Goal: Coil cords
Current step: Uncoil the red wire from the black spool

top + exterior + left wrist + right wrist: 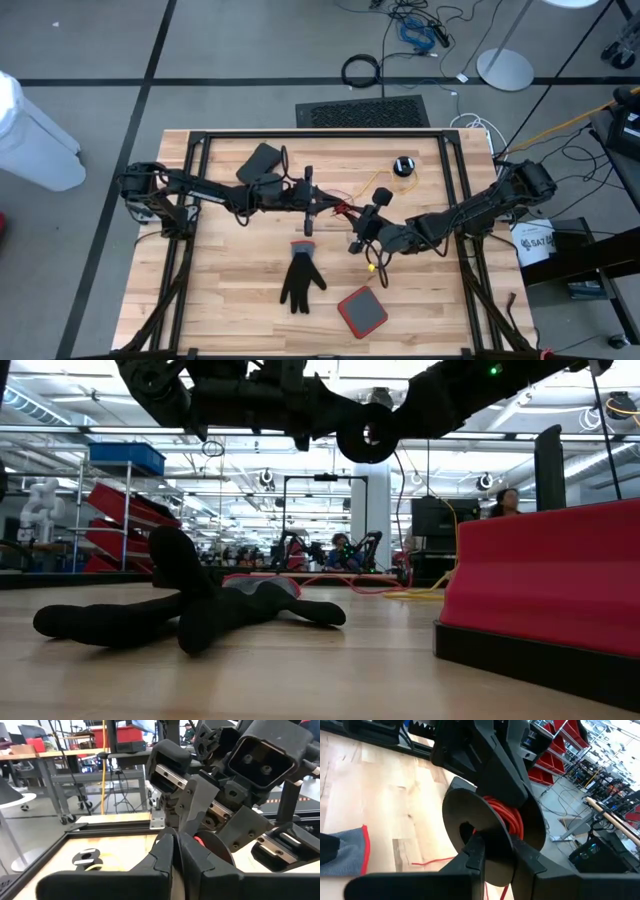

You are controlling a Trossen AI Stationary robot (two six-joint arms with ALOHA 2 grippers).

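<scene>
Right gripper (492, 852) jaws pinch a black spool (485, 827) wound with red cord (507, 815); left jaws pressed together

Bright, even overhead light — soft shadows, blurred wrist-view foregrounds

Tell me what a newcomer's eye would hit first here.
Both pincers meet mid-table over a black spool wound with red cord; the right pincer is clamped on its disc. Nearer the front edge lie a black glove and a red pad; a black puck sits farther back.
</scene>
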